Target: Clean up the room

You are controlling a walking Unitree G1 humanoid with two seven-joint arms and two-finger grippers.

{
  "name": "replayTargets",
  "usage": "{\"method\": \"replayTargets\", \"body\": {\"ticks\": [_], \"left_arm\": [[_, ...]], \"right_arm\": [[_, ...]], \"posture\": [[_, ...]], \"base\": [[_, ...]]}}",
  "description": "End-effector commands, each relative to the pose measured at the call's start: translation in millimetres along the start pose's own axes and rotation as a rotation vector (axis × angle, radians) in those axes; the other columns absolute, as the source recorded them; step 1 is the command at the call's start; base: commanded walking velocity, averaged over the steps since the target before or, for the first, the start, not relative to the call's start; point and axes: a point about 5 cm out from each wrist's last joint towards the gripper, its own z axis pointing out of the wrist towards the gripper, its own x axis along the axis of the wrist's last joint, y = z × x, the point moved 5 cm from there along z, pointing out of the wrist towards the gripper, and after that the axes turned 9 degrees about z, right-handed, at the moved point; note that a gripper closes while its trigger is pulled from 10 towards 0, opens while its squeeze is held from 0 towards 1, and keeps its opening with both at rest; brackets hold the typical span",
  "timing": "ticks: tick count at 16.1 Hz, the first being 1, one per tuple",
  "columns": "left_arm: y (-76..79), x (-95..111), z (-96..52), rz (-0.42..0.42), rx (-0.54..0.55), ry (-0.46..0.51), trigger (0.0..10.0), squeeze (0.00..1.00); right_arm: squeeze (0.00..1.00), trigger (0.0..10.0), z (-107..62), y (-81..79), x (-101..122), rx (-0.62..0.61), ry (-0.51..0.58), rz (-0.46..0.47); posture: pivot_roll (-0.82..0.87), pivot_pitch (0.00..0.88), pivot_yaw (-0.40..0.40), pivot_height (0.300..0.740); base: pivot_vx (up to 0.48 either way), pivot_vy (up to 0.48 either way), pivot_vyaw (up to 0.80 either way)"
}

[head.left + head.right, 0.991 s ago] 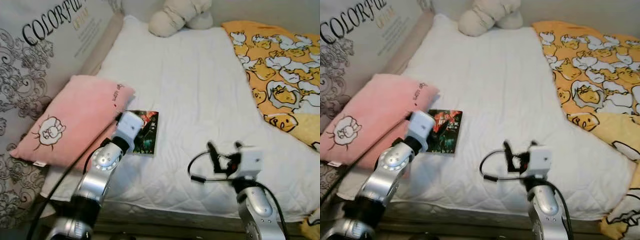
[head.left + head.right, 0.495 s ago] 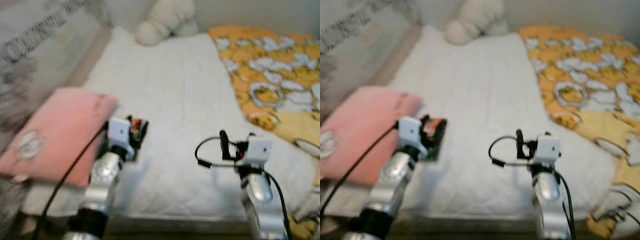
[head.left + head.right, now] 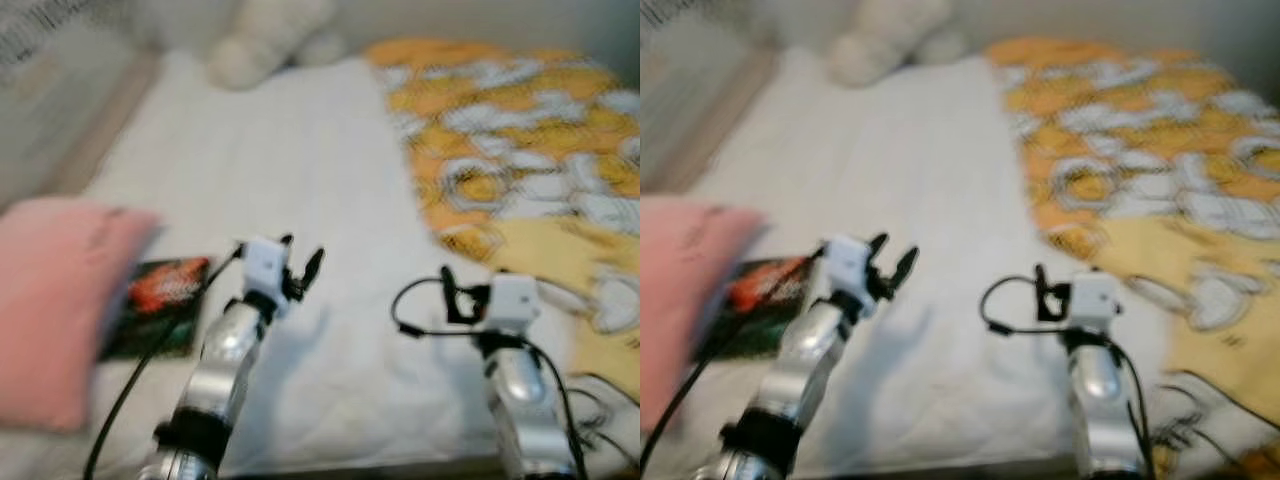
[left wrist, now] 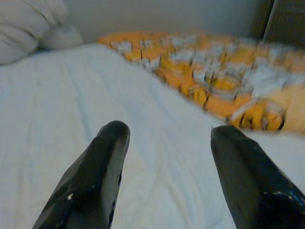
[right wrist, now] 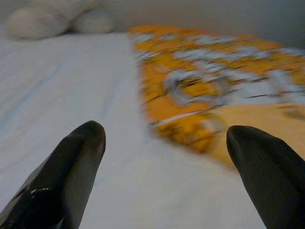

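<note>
Motion blur smears both head views, so I read detail loosely. Far left, a pink pillow [image 3: 45,300] lies on the near corner of the bed, and a dark book [image 3: 155,318] with a red-orange cover picture sits flat on the white quilted mattress [image 3: 270,160], its left edge tucked against or under the pillow; I cannot tell which. Just right of the book my left gripper [image 3: 298,268] hovers over bare mattress, fingers spread apart and holding nothing; the left wrist view confirms it, both black fingers [image 4: 95,181] wide with white sheet between them. A black cable runs down along that arm. At the far end of the bed a cream plush toy [image 3: 265,40] rests by the wall. Further right, my right gripper [image 5: 162,157] is held above the mattress near its front edge, fingers splayed wide and empty in the right wrist view, pointing toward the blanket's edge. An orange-yellow cartoon-print blanket [image 3: 520,150] covers the right side of the bed and drapes down off the near right corner.
</note>
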Motion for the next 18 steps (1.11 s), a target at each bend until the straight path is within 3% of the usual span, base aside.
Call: {"method": "replayTargets", "body": {"ticks": [1, 2, 5, 7, 9, 10, 13, 15, 18], "left_arm": [[-17.2, -26, -8.2, -0.001, 0.059, -0.113, 10.0, 0.0], [-21.2, -27, -11.4, -0.028, 0.072, -0.108, 10.0, 1.0], [-30.7, -40, -26.5, -0.115, 0.145, -0.134, 10.0, 1.0], [-29.8, -42, -26.2, -0.105, 0.148, -0.141, 10.0, 1.0], [-28.9, -43, -23.6, -0.104, 0.141, -0.141, 10.0, 1.0], [-27.8, -38, -19.9, -0.109, 0.134, -0.116, 10.0, 0.0], [-17.2, -29, -15.9, -0.071, 0.069, -0.071, 10.0, 0.0], [-9.9, -26, -14.4, -0.101, 0.045, -0.045, 10.0, 0.0], [-5.6, -25, -12.9, -0.101, 0.029, -0.04, 10.0, 0.0]], "right_arm": [[0.0, 10.0, -2.2, -2.4, 0, -0.013, 0.016, 0.018], [0.0, 10.0, -4.5, 3.9, 0, -0.041, 0.02, 0.019], [0.0, 10.0, -25.6, 24.3, -11, -0.094, -0.011, 0.024], [0.0, 10.0, -36.8, 30.3, -21, -0.101, -0.046, 0.011], [0.0, 10.0, -37.8, 31.6, -23, -0.1, -0.056, 0.003], [0.0, 10.0, -31.8, 26.9, -21, -0.081, -0.056, -0.004], [0.0, 10.0, -13.8, 13.6, -12, -0.041, -0.041, -0.043], [0.0, 10.0, -2.6, 7.9, -7, -0.029, -0.033, -0.058], [0.0, 10.0, 1.0, 2.6, -6, -0.016, -0.028, -0.028]], "posture": [[-0.01, 0.0, 0.02, 0.74], [-0.01, 0.0, 0.019, 0.74], [-0.01, 0.0, 0.009, 0.74], [-0.01, 0.0, 0.001, 0.74], [-0.01, 0.0, -0.005, 0.74], [0.0, 0.0, -0.009, 0.74], [0.0, 0.0, -0.008, 0.74], [0.0, 0.0, -0.009, 0.74], [0.0, 0.0, -0.009, 0.74]], "base": [[0.0, 0.0, -0.69], [0.0, 0.0, -0.68], [0.0, 0.0, -0.68], [0.0, 0.0, -0.69], [0.0, 0.0, -0.69], [0.0, 0.0, -0.69], [0.191, -0.255, -0.21], [0.283, -0.384, 0.0], [0.281, -0.386, -0.6]]}}
